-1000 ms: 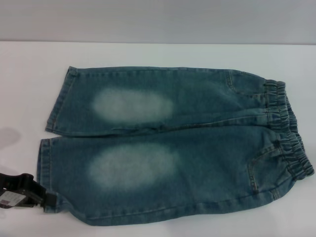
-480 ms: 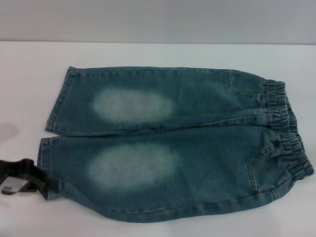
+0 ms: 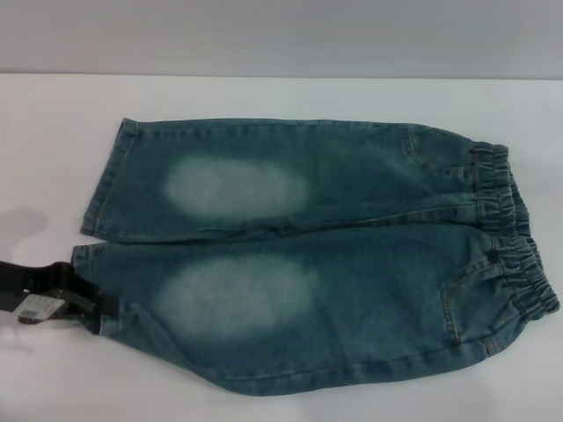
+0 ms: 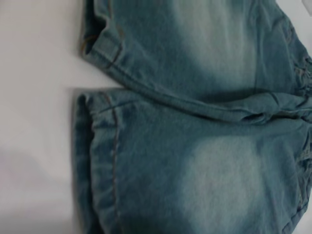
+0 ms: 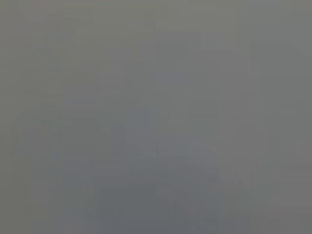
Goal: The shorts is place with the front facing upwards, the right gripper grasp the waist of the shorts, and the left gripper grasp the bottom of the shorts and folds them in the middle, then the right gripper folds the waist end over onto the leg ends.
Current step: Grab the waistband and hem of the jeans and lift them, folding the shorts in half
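Denim shorts (image 3: 308, 255) flat on white table (image 3: 281, 97), waist right | soft, limp; take the hem (image 3: 84, 272) | left gripper (image 3: 92, 312) clamped there | right unseen.

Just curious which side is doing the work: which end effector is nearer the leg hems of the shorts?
Left. The left end effector is at the near leg's hem of the shorts; the right end effector is not in view.

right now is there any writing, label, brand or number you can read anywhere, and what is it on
Nothing readable.
Left gripper, at the near leg hem of the blue-green denim shorts: a small pale sticker on its black body, print too blurred to read.
Shorts: no tag or print visible.
White table: no markings.
Right gripper: not in view.
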Controlling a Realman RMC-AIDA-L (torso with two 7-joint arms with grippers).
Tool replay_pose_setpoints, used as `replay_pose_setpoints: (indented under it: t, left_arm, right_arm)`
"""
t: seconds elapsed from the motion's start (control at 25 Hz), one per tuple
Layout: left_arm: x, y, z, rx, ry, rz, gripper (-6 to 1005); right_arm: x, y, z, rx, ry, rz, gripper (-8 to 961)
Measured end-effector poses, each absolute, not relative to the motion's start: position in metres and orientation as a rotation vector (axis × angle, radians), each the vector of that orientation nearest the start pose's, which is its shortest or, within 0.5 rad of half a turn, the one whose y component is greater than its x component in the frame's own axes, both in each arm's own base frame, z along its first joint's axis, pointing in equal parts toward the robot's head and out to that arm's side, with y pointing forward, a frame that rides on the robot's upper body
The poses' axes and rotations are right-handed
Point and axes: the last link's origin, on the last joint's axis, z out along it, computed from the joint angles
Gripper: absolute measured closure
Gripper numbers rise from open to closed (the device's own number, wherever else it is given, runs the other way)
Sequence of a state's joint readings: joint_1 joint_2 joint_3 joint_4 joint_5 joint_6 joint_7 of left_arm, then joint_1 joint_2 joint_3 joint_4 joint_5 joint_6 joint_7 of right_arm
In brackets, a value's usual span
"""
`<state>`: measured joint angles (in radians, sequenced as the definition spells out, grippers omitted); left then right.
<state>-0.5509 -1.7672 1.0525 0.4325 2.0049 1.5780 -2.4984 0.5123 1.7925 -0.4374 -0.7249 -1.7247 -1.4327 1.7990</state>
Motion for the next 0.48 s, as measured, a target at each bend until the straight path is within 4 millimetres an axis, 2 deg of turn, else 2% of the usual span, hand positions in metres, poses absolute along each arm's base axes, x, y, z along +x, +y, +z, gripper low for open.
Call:
replay_pose_setpoints:
  t: [0.24, 0.48]
  left_arm:
    - [-0.325, 0.318, 0.055, 2.243, 2.212, 0.207, 955]
    - [-0.323, 0.322, 0.058, 2.251, 2.220, 0.246, 954]
  right_arm:
    - [0.273, 0.386, 0.194, -2.323, 1.013, 0.605, 483]
    - [0.262, 0.379, 0.165, -2.574, 1.070, 0.275, 485]
